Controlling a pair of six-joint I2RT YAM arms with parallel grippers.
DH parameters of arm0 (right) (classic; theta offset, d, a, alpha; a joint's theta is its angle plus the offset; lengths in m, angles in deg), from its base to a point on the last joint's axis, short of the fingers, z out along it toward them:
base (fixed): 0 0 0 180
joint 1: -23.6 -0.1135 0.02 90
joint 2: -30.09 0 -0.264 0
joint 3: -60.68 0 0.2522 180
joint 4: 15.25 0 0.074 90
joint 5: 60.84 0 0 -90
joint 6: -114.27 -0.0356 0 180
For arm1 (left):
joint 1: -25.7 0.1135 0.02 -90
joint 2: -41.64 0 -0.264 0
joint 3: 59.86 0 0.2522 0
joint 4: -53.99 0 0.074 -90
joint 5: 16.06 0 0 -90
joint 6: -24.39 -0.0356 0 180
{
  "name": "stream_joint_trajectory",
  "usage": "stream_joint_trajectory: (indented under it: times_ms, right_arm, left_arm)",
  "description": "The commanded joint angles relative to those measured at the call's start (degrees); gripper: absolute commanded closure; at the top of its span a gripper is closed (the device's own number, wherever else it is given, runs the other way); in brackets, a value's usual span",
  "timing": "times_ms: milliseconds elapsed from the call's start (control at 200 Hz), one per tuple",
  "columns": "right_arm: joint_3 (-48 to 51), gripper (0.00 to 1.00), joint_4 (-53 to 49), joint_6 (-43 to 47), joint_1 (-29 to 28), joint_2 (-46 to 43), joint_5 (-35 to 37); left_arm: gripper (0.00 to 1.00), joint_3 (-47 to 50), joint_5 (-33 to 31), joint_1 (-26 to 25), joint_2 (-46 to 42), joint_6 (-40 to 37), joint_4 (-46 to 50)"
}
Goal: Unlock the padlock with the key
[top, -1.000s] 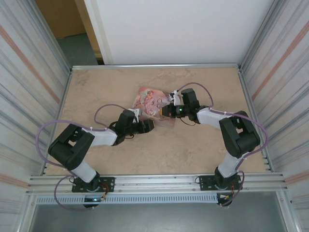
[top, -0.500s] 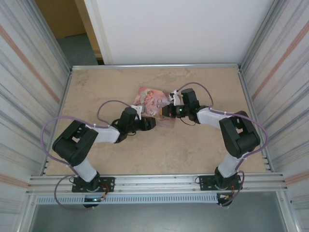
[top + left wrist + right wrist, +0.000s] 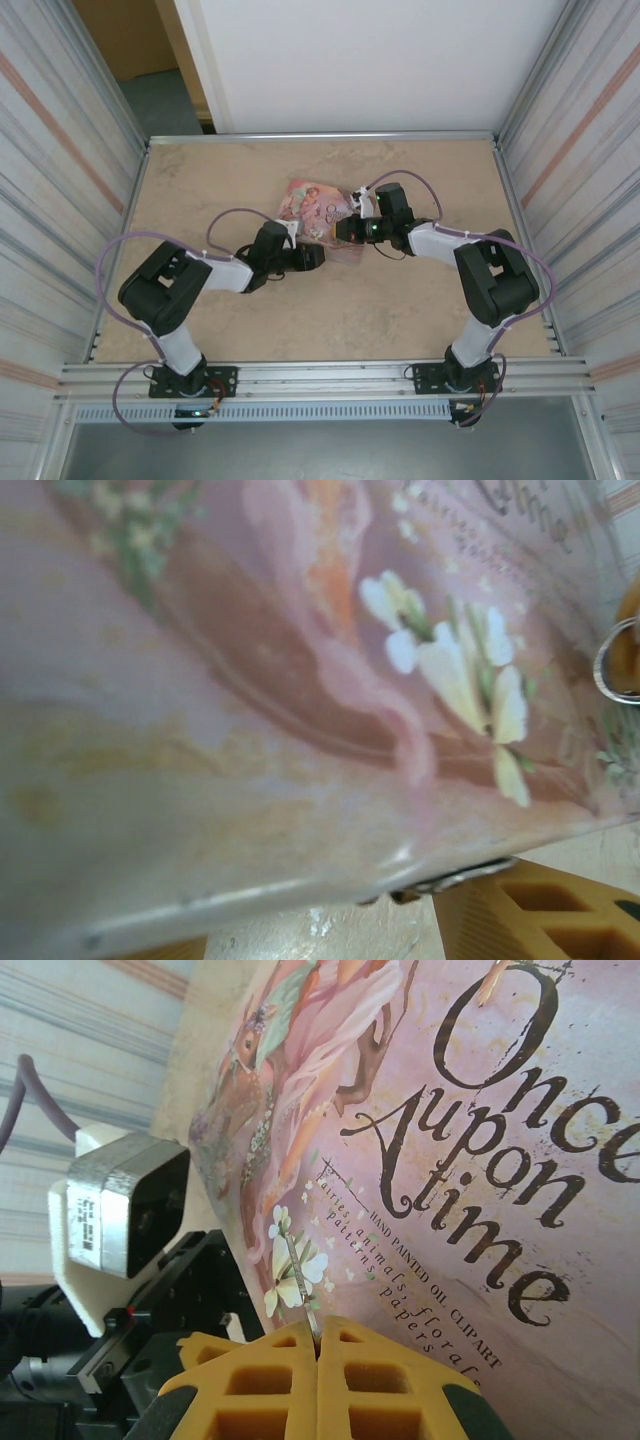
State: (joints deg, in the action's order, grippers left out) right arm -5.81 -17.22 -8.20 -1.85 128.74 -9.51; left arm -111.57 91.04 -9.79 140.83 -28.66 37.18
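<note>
Left tool (image 3: 312, 258) part-spread, empty, at near edge of pink tin (image 3: 312, 205) on bench (image 3: 230, 170); right tool (image 3: 318, 1345) pinched tight, key unconfirmed; padlock indistinct, likely near clasp (image 3: 455, 878); best steadying tin before aligning key squarely with padlock.

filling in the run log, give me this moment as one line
left gripper: open, at near corner of pink tin | right gripper: shut, at tin's right side | held item: cannot tell

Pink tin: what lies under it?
The beige table shows all around the pink tin, which lies on it; anything beneath the tin is covered.
</note>
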Motion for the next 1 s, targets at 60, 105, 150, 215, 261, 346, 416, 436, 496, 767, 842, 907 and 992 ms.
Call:
stream_joint_trajectory:
  times_ms: [60, 105, 150, 215, 261, 346, 416, 436, 496, 767, 842, 907, 992]
  right_arm:
    - [0.8, 1.00, -6.0, 1.2, 0.0, 2.0, 1.2]
    - [0.9, 1.00, -5.9, 1.2, 0.0, 2.1, 1.2]
    - [1.0, 1.00, -5.9, 1.1, -0.1, 2.0, 1.2]
    - [1.0, 1.00, -5.8, 1.1, -0.1, 2.0, 1.3]
    - [1.0, 1.00, -5.8, 1.1, -0.2, 1.9, 1.3]
    - [1.0, 1.00, -5.8, 1.1, -0.3, 1.9, 1.3]
    - [1.1, 1.00, -5.8, 1.1, -0.2, 1.9, 1.3]
    - [1.1, 1.00, -5.8, 1.1, -0.2, 1.8, 1.3]
    - [1.1, 1.00, -5.8, 1.1, -0.3, 1.9, 1.4]
    - [1.1, 1.00, -5.7, 1.0, -0.5, 2.0, 1.4]
    - [1.1, 1.00, -5.7, 1.0, -0.6, 2.0, 1.5]
    - [1.1, 1.00, -5.7, 1.0, -0.7, 1.9, 1.5]
    - [1.1, 1.00, -5.7, 1.0, -0.8, 1.8, 1.5]
  left_arm:
    - [0.43, -1.1, 0.6, -0.7, 0.9, 2.1, -3.0]
    - [0.43, -1.0, 0.5, -0.8, 1.2, 2.6, -3.4]
    - [0.43, -0.9, 0.3, -1.0, 1.3, 3.0, -3.8]
    - [0.44, -0.8, 0.0, -1.0, 1.6, 3.3, -4.2]
    - [0.45, -0.7, -0.3, -1.0, 1.7, 3.6, -4.2]
    - [0.46, -0.7, -0.7, -1.1, 1.8, 3.9, -4.6]
    - [0.47, -0.7, -0.7, -1.2, 1.9, 4.1, -4.9]
    - [0.48, -0.7, -0.7, -1.2, 2.0, 4.2, -4.9]
    - [0.49, -0.8, -1.0, -1.3, 2.0, 4.3, -5.0]
    - [0.54, -0.8, -2.9, -2.0, 3.3, 6.3, -6.2]
    - [0.55, -0.9, -3.4, -2.2, 3.7, 7.1, -6.6]
    - [0.57, -0.8, -4.0, -2.2, 4.0, 7.6, -6.9]
    - [0.60, -0.8, -4.4, -2.3, 4.3, 8.3, -7.3]
